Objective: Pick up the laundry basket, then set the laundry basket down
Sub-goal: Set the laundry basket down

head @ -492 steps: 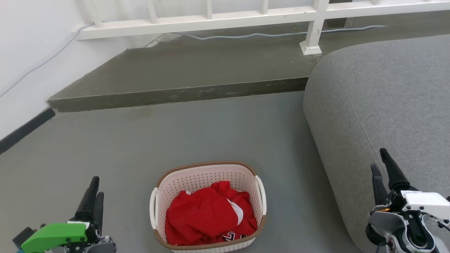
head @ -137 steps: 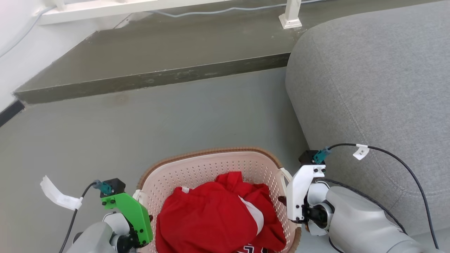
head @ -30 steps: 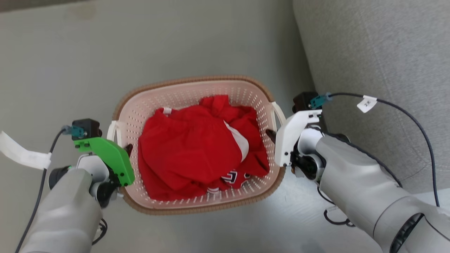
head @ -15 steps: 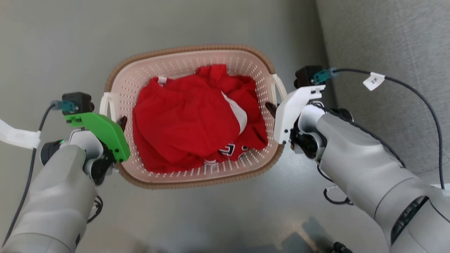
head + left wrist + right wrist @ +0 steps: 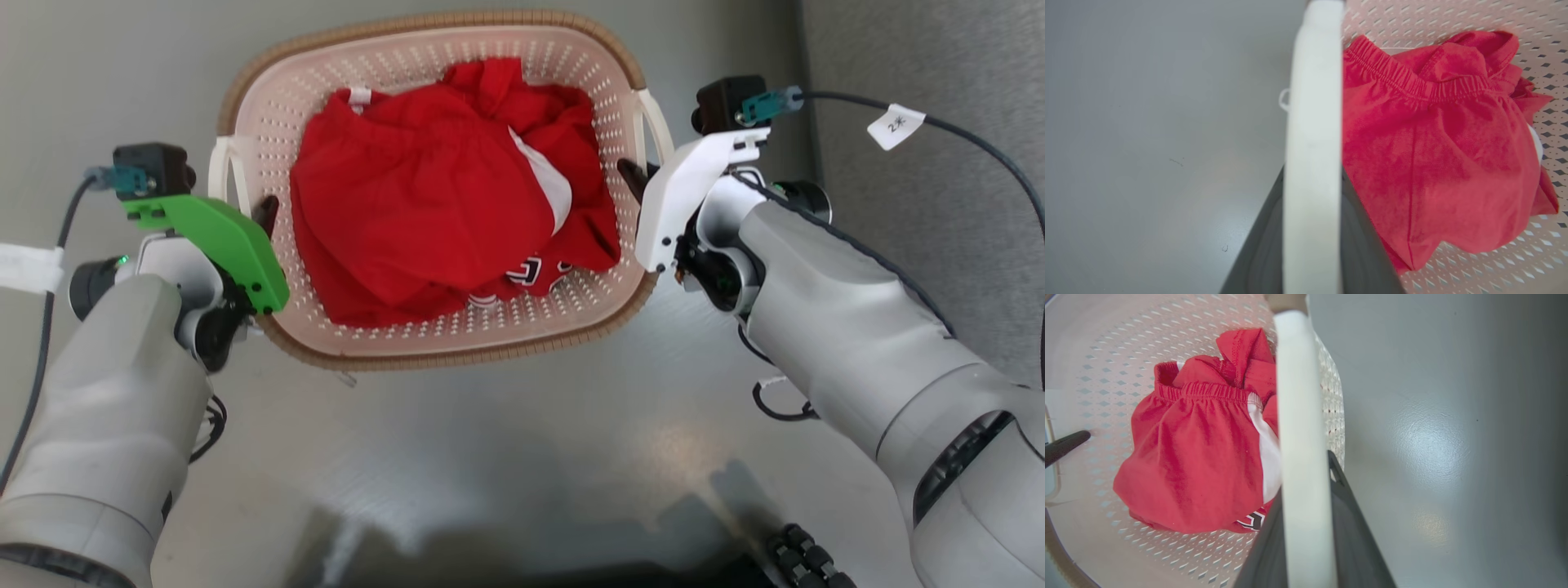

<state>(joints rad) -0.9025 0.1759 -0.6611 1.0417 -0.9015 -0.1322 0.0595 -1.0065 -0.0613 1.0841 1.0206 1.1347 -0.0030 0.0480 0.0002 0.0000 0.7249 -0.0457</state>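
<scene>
Quick status, left to right. The left gripper point(image 5: 265, 214) is clamped on the left loop handle point(image 5: 219, 167); the left wrist view shows a dark finger on each side of that white bar. The laundry basket point(image 5: 457, 356) sits in the middle between the two arms, over the grey floor point(image 5: 506, 457), with the red clothes point(image 5: 424, 196) bunched up inside. The right gripper point(image 5: 630, 175) is pinched onto the right loop handle point(image 5: 657, 122) the same way, bar between the fingers. The grey sofa point(image 5: 939, 65) is just off to the right.

So the grab looks done on both sides. I'd say the lift is over and the basket is on its way down, but I honestly can't tell from these shots whether the bottom is off the floor. Letting go of it is still to come.

Versus the earliest frame, the basket stood alone on the floor with both grippers well apart from it and their fingers free. Now both are on the handles. Over the last second the basket looks a bit bigger and sits higher in the head view, but that camera has tipped down too, so part of that is the view shifting.
</scene>
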